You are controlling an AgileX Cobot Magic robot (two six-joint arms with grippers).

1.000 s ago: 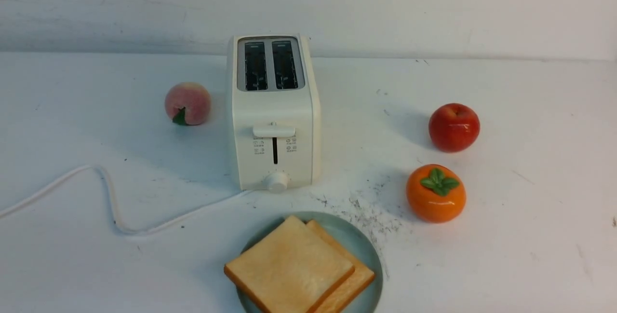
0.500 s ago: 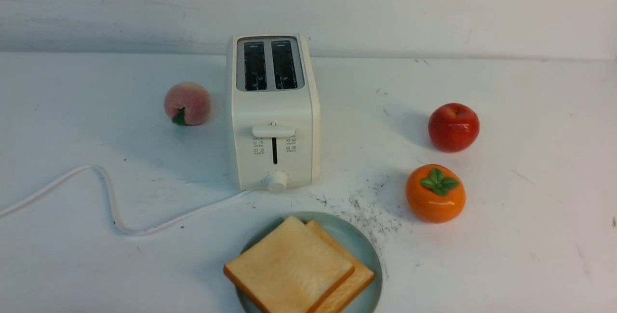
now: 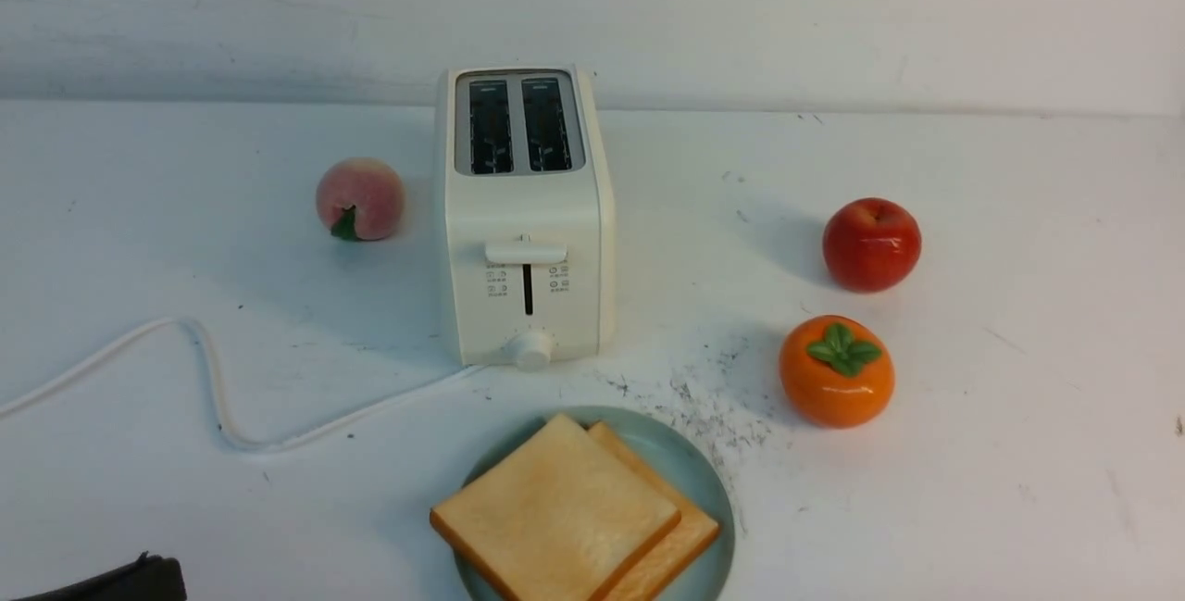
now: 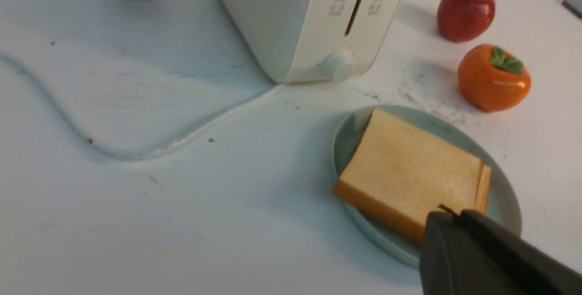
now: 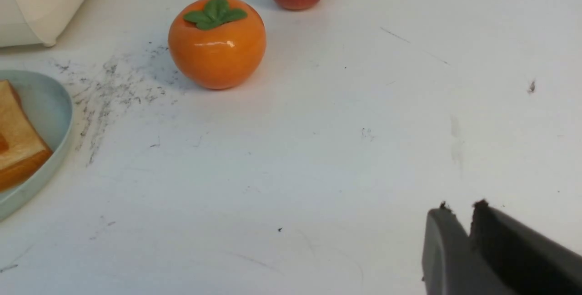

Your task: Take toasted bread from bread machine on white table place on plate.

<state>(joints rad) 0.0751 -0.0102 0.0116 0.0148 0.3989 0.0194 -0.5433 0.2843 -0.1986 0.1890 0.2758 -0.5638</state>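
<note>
Toast (image 3: 555,513), two stacked slices lying flat on the plate (image 3: 708,481) at lower centre below the toaster (image 3: 526,212), corners toward it, square, judged light, stiff, crumbly, best pinched at a crust edge; left gripper (image 4: 448,215) closed, empty; right gripper (image 5: 459,213) slightly parted, empty.

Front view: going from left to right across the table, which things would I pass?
White cord → peach → bread machine → orange persimmon → red apple. I leave out the plate of toasted bread, which sits in front of the bread machine and overlaps its span.
</note>
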